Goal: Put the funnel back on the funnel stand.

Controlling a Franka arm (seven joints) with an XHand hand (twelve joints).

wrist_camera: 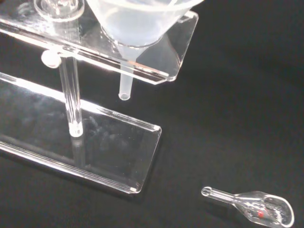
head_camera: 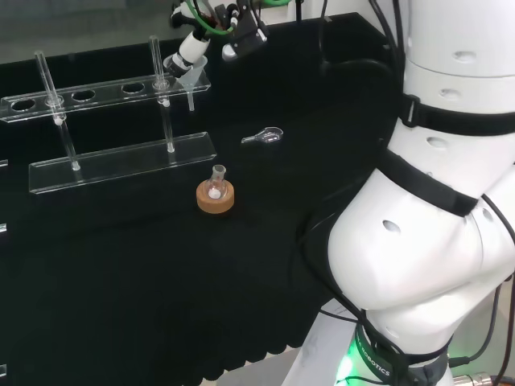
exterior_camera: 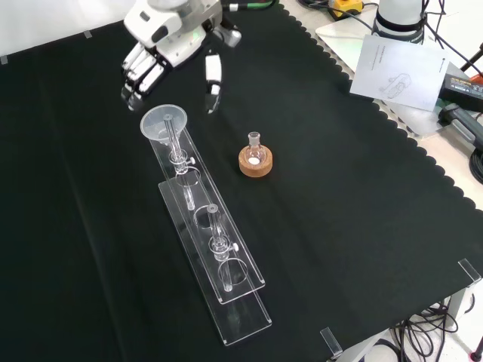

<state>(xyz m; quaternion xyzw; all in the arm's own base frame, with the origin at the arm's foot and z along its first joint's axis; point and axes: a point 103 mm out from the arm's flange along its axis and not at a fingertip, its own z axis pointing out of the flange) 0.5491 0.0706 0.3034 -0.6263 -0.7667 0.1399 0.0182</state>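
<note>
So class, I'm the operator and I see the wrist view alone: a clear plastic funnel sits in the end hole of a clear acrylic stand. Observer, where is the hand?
Observer: The black and white hand hovers just beyond the clear plastic funnel in the front view, with its fingers relaxed and a gap to the rim.
Operator: Is anything else on the cloth near the stand?
Observer: A small round glass flask stands on a cork ring, to the right of the clear acrylic stand in the front view.
Operator: And the stand's other holes?
Observer: In the head view they hold no funnel.
</note>
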